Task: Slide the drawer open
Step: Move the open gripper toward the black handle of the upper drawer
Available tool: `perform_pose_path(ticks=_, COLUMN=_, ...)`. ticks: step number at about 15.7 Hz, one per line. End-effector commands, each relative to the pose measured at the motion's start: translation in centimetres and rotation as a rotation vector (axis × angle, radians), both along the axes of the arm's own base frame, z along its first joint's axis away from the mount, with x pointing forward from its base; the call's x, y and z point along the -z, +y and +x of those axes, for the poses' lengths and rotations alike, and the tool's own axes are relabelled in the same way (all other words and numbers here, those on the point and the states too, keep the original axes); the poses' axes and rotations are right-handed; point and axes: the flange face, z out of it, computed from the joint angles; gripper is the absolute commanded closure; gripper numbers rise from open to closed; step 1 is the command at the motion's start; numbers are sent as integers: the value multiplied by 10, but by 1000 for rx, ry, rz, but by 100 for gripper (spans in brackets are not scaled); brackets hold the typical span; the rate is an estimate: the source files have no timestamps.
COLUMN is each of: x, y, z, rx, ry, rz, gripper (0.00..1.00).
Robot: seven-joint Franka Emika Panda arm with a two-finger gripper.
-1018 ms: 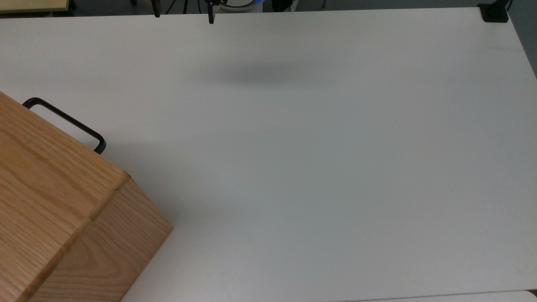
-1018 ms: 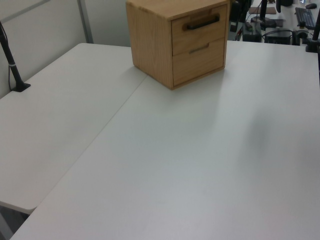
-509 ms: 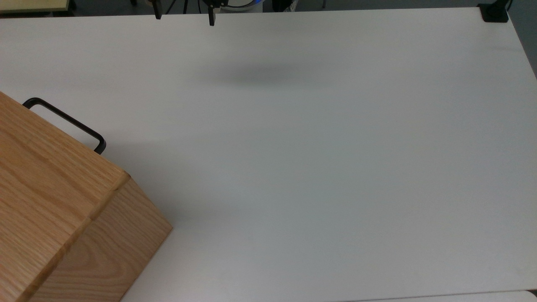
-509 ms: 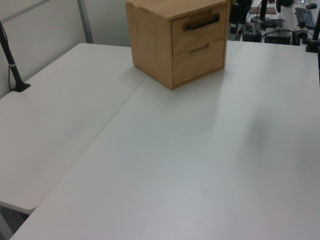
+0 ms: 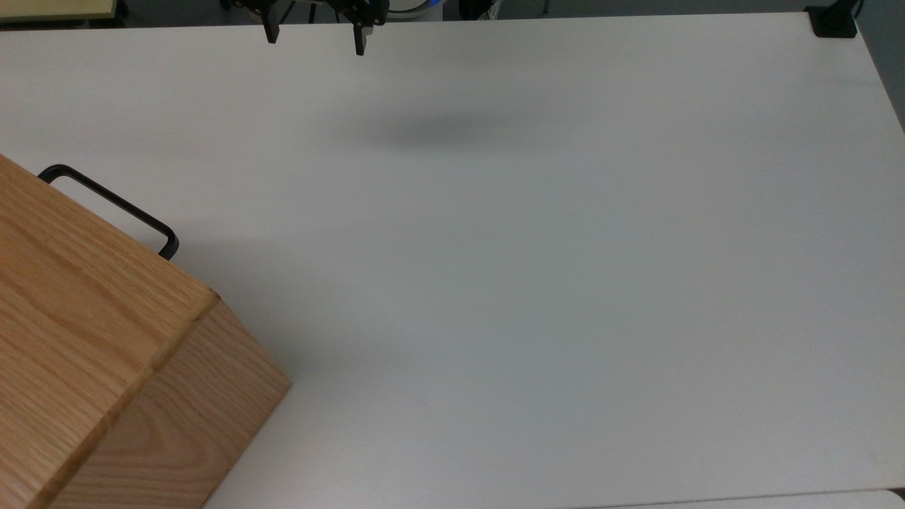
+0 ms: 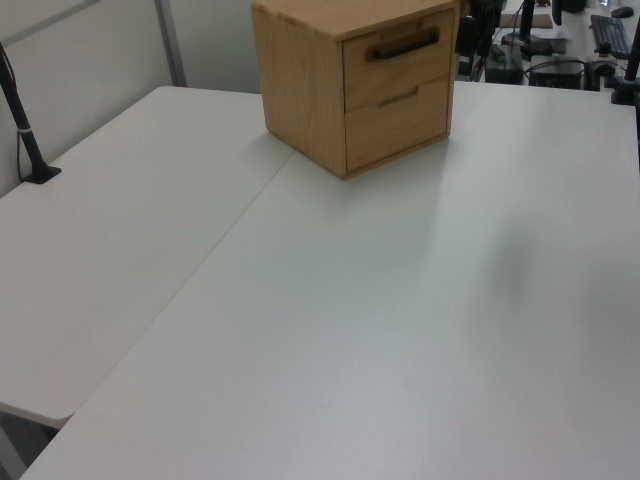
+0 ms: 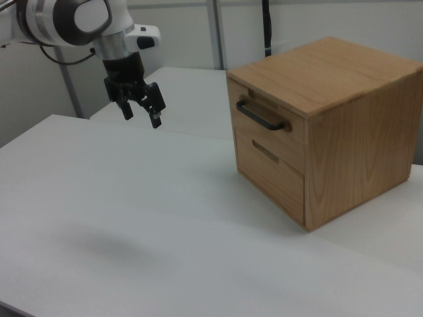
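Observation:
The drawer [image 7: 289,135] is the upper of two light oak fronts in a wooden cabinet [image 7: 357,125], and it sits flush with the cabinet face. Its thin black bar handle [image 7: 260,116] sticks out from the front. The left view has the drawer [image 6: 398,62] and handle [image 6: 405,45] at the top, and the top view has the handle [image 5: 107,203] at the left. My gripper [image 7: 141,116] hangs open in the air, well off the right view's left of the cabinet, holding nothing. In the top view the gripper [image 5: 315,39] is at the upper edge, far from the handle.
The cabinet stands on a wide white table [image 5: 537,268]. A second white table [image 6: 90,250] adjoins it in the left view's left. A black clamp [image 5: 833,22] sits at the top view's upper right corner, and a black post [image 6: 25,135] stands at the left view's left.
The gripper has moved further into the top view from its upper edge, so more of both fingers shows, and its shadow on the table shifted slightly. The drawer has not moved.

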Motion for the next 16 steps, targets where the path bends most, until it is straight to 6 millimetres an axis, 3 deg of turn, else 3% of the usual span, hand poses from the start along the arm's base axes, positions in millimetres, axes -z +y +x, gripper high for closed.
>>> perform_pose_path(ticks=1, x=5, y=-15, z=12, rx=246, ry=-56, rz=91, gripper=1)
perform_pose_path(ticks=5, x=3, y=-48, z=25, rx=535, ry=-108, rz=179, gripper=1)
perform_pose_path(ticks=11, x=9, y=-75, z=38, rx=710, ry=-166, rz=222, gripper=1)
perform_pose_path(ticks=16, x=15, y=-77, z=42, rx=723, ry=-171, rz=224, gripper=1)
